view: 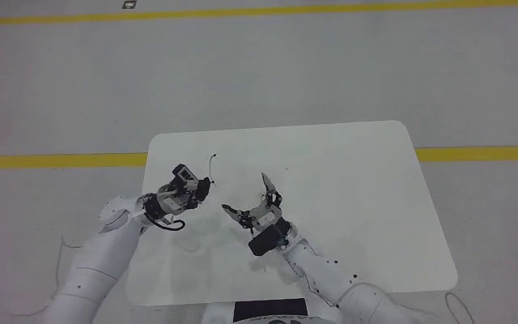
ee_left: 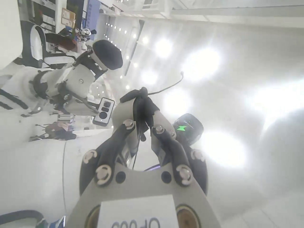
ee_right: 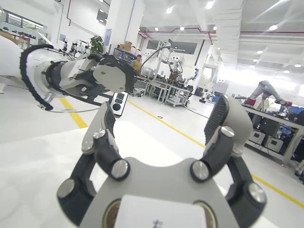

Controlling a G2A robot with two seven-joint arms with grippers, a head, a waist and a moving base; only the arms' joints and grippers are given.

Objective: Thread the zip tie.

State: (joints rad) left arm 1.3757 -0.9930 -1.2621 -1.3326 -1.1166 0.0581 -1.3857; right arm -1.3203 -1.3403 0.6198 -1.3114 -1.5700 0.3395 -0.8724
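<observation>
A white table [view: 364, 243] with rounded corners stands on a pale grey floor [view: 259, 73] marked with yellow lines [view: 73, 160]. Around it is a large, bright hall with white walls and a square white pillar [ee_right: 123, 12]. Round lamps [ee_right: 169, 10] shine from the white ceiling, and thin red pipes [ee_right: 190, 32] run just below it. A strip of windows [ee_right: 23, 23] sits high on one wall. Farther off stand metal workbenches [ee_right: 163, 93], a leafy potted plant [ee_right: 96, 42] and stacked cardboard boxes [ee_right: 125, 46].
</observation>
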